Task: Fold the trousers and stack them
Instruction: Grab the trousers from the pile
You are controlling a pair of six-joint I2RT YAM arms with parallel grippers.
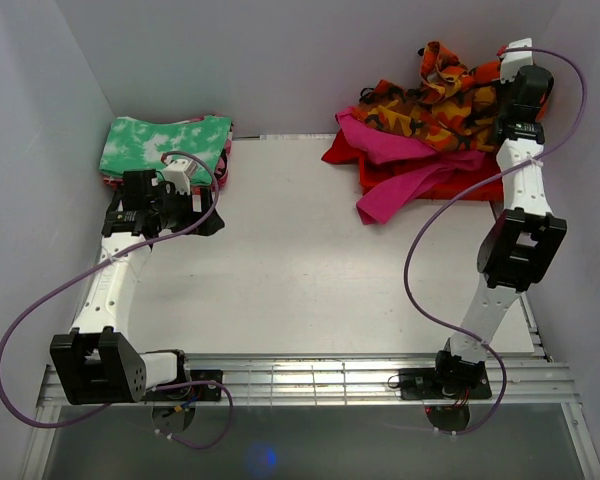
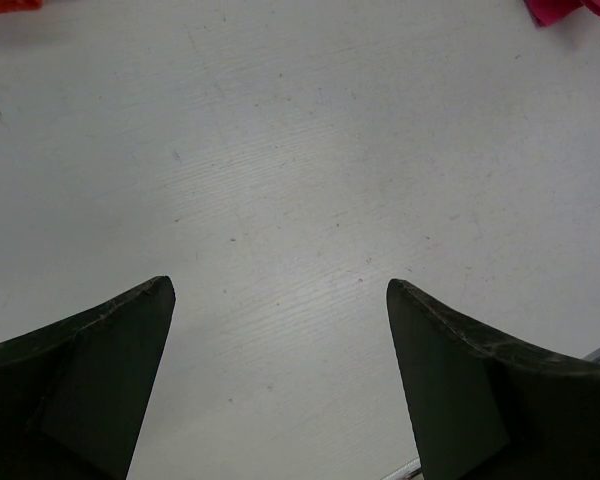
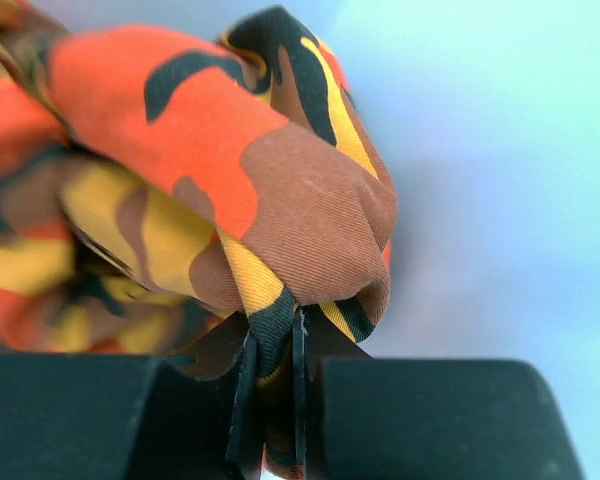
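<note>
Overhead, right-wrist close-up: shared trousers [image 1: 430, 105]

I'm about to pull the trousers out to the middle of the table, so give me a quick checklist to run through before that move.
1. Right gripper shut on the trousers: ok.
2. Left gripper open, holding nothing: ok.
3. Middle of the table bare for spreading: ok.
4. Trousers free of the magenta garment in the same pile: cannot tell.
5. Green-and-white folded cloth out of the pulling path: ok.
</note>
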